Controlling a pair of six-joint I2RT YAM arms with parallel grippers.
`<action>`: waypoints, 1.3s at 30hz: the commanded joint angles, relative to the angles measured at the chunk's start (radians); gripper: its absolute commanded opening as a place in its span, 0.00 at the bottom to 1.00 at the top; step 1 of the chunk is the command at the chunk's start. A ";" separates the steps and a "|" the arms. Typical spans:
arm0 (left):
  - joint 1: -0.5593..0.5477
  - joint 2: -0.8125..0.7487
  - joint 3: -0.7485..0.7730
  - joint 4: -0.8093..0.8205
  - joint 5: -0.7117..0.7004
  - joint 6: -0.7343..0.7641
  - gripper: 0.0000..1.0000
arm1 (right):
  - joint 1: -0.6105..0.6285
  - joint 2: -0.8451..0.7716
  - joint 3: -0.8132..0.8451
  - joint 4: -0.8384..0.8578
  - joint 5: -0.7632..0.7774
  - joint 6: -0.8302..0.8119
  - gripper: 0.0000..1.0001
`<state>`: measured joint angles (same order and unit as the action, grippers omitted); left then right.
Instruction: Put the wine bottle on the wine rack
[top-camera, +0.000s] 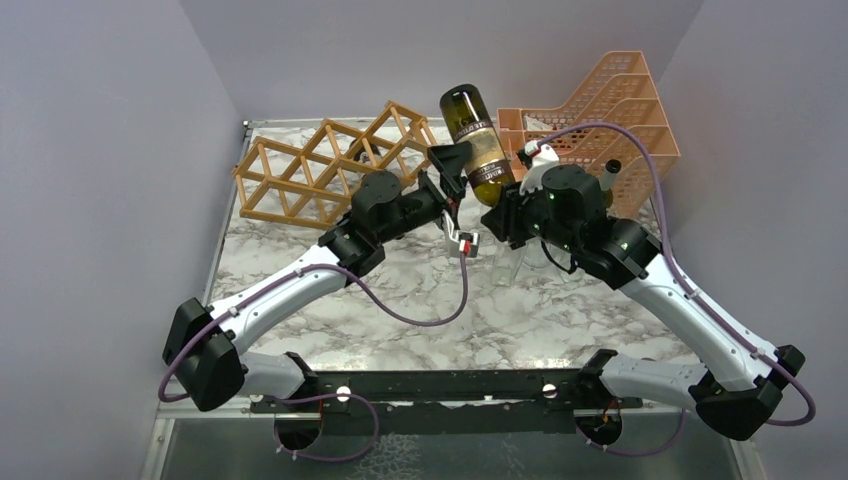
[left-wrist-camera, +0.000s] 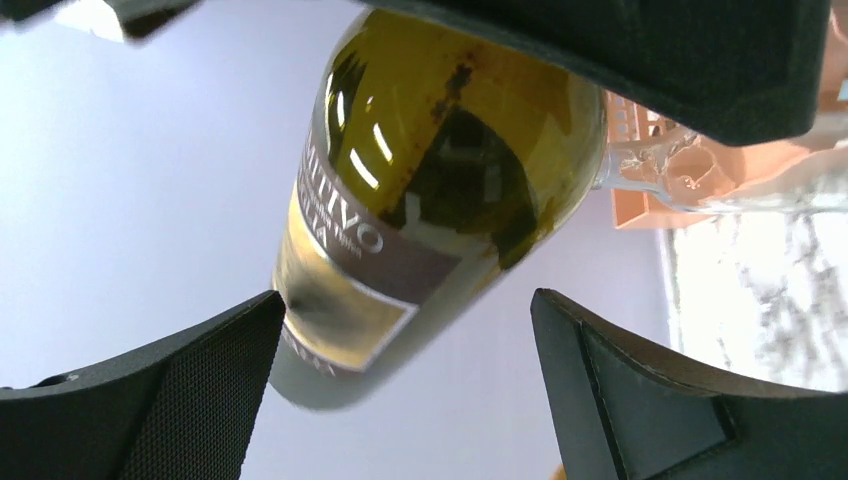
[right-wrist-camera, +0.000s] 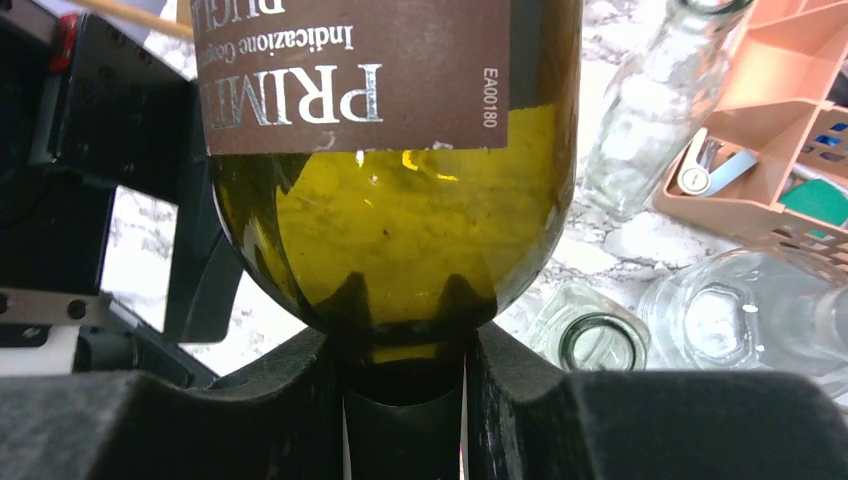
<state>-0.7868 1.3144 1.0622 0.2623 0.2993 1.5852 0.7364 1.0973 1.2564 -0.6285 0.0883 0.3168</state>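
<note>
The wine bottle (top-camera: 478, 140) is dark green glass with a brown label. It is held in the air, base tilted up and toward the back, between the wine rack and the orange tray. My right gripper (top-camera: 508, 208) is shut on its neck; the right wrist view shows the fingers (right-wrist-camera: 300, 400) clamped round the neck below the shoulder (right-wrist-camera: 400, 230). My left gripper (top-camera: 456, 198) is open beside the bottle body (left-wrist-camera: 440, 180), its pads (left-wrist-camera: 200, 390) either side and apart from the glass. The wooden lattice wine rack (top-camera: 320, 170) stands at the back left, its cells holding no bottles.
A peach-orange mesh stacked tray (top-camera: 600, 110) stands at the back right, close behind the bottle. Clear glass bottles and jars (right-wrist-camera: 650, 100) stand and lie on the marble table (top-camera: 420, 290) under my right wrist. Grey walls close in both sides.
</note>
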 joint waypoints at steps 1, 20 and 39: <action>-0.002 -0.049 -0.009 0.090 -0.119 -0.285 0.99 | -0.002 -0.036 0.070 0.212 0.101 0.021 0.01; 0.290 -0.079 0.132 -0.040 -0.604 -1.290 0.99 | -0.002 0.007 0.063 0.264 -0.059 0.055 0.01; 0.907 0.017 0.225 -0.639 -0.365 -1.823 0.96 | 0.062 0.049 -0.186 0.412 -0.470 0.076 0.01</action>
<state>0.0792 1.3544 1.3239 -0.2897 -0.0921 -0.1791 0.7574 1.1999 1.1152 -0.4187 -0.2501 0.3965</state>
